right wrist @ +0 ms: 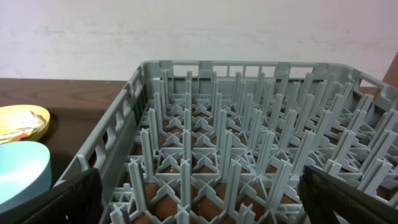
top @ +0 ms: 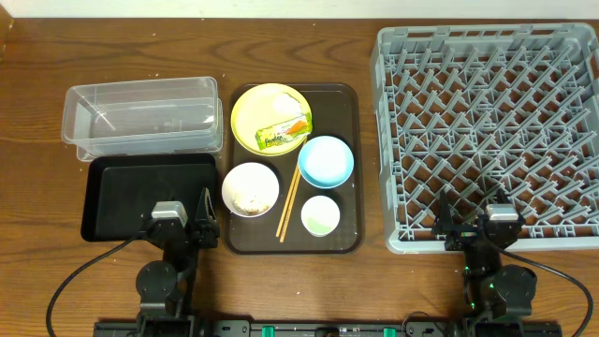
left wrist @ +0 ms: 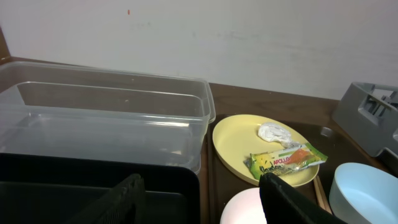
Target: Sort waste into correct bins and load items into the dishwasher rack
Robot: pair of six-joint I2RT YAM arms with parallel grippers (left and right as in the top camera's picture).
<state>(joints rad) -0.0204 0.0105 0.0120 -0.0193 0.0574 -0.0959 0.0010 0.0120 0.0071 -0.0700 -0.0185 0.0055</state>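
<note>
Overhead: clear tub [top: 142,117] sits far-left on the table [top: 309,37], with black tray [top: 122,197] just beside it on the near side. Both are bare inside. Brown tray [top: 344,105] is in the middle and carries all the tableware. Yellow plate [top: 255,114] is at its far-left, with the wrapper [top: 285,131] lying on the plate's near-right part and a white lump [top: 281,100] beside the wrapper. Blue bowl [top: 326,159] is to the right of centre. White bowl [top: 250,188] is near-left and has crumbs [top: 251,199] in the bottom. Cup [top: 320,215] is near-right. Chopsticks [top: 289,203] lie together between white bowl and cup, slightly tilted. Rack [top: 487,122] is on the right, well apart from the tub, with nothing loaded. Left gripper [top: 185,220] hangs over the black tray's near-right corner. Right gripper [top: 473,220] is at the rack's near edge.

Left wrist: left gripper [left wrist: 200,182] jaws are parted a moderate way with nothing between them. One of its fingers [left wrist: 121,199] is over the black tray [left wrist: 56,180] and the other is toward the white bowl [left wrist: 241,208]. Clear tub [left wrist: 106,118] is ahead-left. Plate [left wrist: 233,146] with wrapper [left wrist: 287,158] and lump [left wrist: 273,132] is ahead-right. Blue bowl [left wrist: 367,193] is at the right edge.

Right wrist: right gripper [right wrist: 200,186] jaws are spread fully wide and hold nothing. Fingers [right wrist: 68,199] frame the rack [right wrist: 249,124], whose pegs are upright and bare. Blue bowl [right wrist: 22,171] and plate edge [right wrist: 28,118] are at the left.
</note>
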